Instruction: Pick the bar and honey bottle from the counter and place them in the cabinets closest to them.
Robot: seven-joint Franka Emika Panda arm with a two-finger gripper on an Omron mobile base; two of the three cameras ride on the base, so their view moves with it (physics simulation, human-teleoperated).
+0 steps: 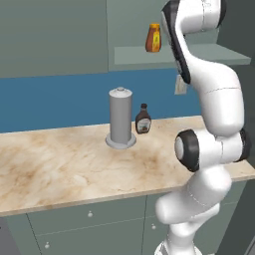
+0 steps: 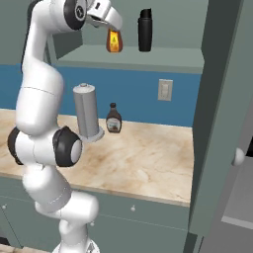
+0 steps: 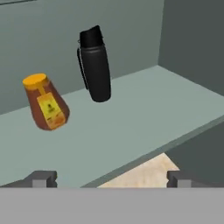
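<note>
The honey bottle (image 3: 46, 103), amber with a yellow cap, stands on the shelf (image 3: 131, 127) of the open cabinet. It also shows on the shelf (image 1: 199, 54) as the honey bottle (image 1: 153, 38) and from the right as the honey bottle (image 2: 114, 41). My gripper (image 3: 109, 177) is open and holds nothing. It hangs at the shelf's front edge, a short way back from the bottle, and the gripper (image 2: 114, 22) sits just above and in front of it. The bar is out of view. The marbled counter (image 1: 74, 159) lies below.
A black flask (image 3: 95, 65) stands on the shelf beside the honey bottle. On the counter are a grey cylinder (image 1: 120, 118) and a dark brown bottle (image 1: 143, 119). The open cabinet door (image 2: 217, 99) juts out on the right. Drawers (image 1: 89, 224) front the counter.
</note>
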